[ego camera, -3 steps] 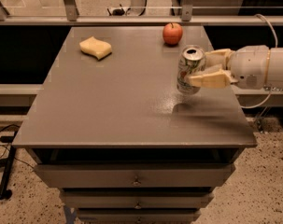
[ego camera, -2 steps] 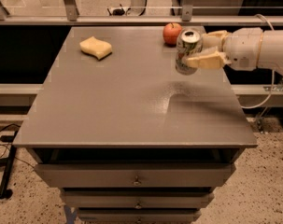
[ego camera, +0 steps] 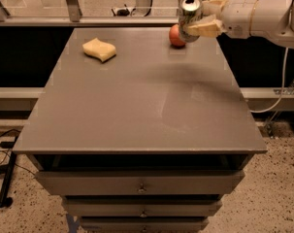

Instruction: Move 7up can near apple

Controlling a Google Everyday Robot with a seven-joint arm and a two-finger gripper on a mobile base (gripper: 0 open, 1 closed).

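Mid-carry, holds 7up can [ego camera: 190, 14] pinched in claw [ego camera: 197, 19] aloft above apple [ego camera: 174, 36] at surface's [ego camera: 137, 106] far edge; next calls for lowering upright alongside.

The can [ego camera: 190, 13] is shiny bare metal with a printed label. The tool [ego camera: 197, 17] grips it above the tabletop's [ego camera: 137, 106] far right. The tool's fingers [ego camera: 204, 29] look like matt cream plastic. The arm [ego camera: 263, 13] is smooth white plastic. The tabletop is smooth grey with a faint sheen. The apple [ego camera: 175, 36] is glossy and the sponge [ego camera: 99, 49] is matt and porous.
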